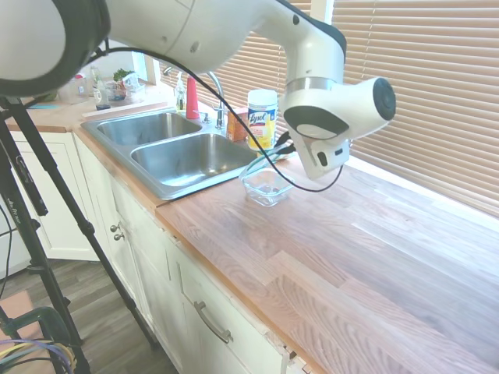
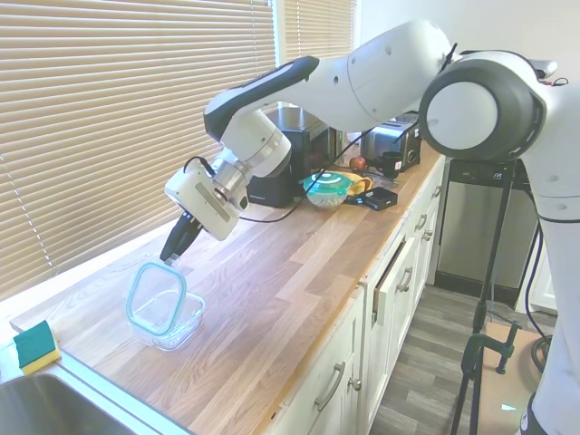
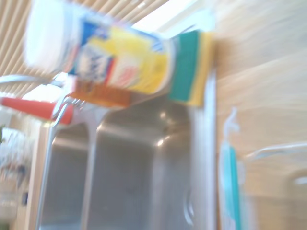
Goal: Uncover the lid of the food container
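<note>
Tool (image 2: 172, 258) grips lid (image 2: 156, 298) tilted over food container (image 2: 174, 324), wooden counter (image 2: 299, 299).

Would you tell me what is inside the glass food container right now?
The food container looks empty through its clear glass. The lid stands tilted on it, gripped by the gripper, and partly hides the far inside.

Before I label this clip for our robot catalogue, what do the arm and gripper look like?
A glossy white arm with rounded segments, dark grey joint caps and a dark band. A black cable loops at the wrist. The gripper has a white body and dark fingers.
</note>
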`<state>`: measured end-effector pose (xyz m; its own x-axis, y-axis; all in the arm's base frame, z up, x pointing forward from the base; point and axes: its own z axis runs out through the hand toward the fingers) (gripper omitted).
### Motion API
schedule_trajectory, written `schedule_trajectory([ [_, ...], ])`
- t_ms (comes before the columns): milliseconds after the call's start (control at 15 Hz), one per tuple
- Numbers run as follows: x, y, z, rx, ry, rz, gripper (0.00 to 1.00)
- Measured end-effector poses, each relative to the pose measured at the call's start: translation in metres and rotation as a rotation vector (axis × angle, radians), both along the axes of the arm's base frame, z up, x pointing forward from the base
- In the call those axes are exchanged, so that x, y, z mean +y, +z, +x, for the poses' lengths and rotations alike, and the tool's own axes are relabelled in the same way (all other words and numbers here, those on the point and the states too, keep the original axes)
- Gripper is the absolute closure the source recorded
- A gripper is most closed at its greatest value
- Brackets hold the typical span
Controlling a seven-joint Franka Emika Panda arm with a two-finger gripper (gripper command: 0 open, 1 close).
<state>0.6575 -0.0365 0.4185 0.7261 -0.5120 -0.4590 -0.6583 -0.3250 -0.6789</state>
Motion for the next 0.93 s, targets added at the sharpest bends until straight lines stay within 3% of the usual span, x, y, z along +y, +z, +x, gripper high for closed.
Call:
schedule_trajectory([
  [600,0.071,0.019,-0.058,-0.030,0.096,-0.061,1.00],
  [933,0.053,0.036,-0.103,-0.040,0.078,-0.089,1.00],
])
